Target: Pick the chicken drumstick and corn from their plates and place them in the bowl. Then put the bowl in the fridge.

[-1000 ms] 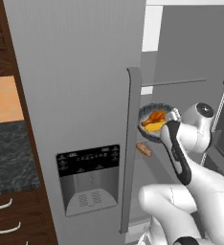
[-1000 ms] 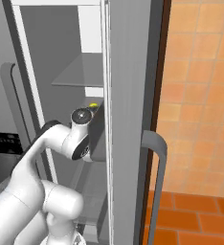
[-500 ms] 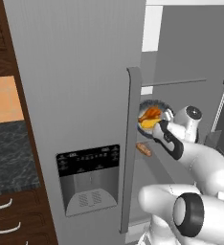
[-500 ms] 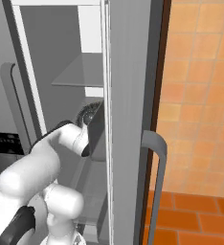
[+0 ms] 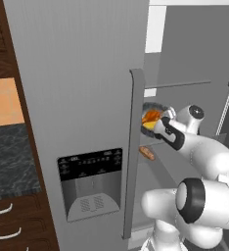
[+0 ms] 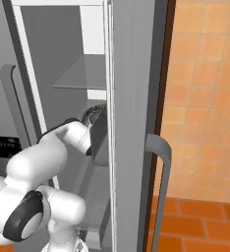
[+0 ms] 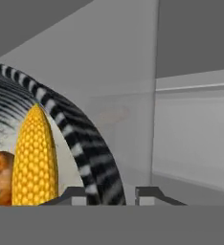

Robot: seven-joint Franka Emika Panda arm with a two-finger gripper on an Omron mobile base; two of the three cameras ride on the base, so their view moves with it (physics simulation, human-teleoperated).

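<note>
Looking along the hand view first, I see the gripper (image 7: 111, 195) at the bottom centre with its two dark fingertips (image 7: 150, 193) standing a little apart, the bowl's striped rim (image 7: 87, 148) rising between them; I cannot tell whether they pinch it or have let go. Lower left in that view, the corn (image 7: 35, 158) stands upright inside the bowl, with the chicken drumstick (image 7: 0, 174) just beside it at the left edge. Behind them I see pale fridge walls and a shelf edge at the right.

From the left base view, the arm reaches from the lower right into the open fridge (image 5: 77, 98), and the bowl (image 5: 151, 120) sits at centre right on a shelf just past the door handle (image 5: 132, 152). A small orange item (image 5: 146, 152) lies below it. In the right base view, the bowl (image 6: 93, 114) peeks out at centre, behind the door edge.
</note>
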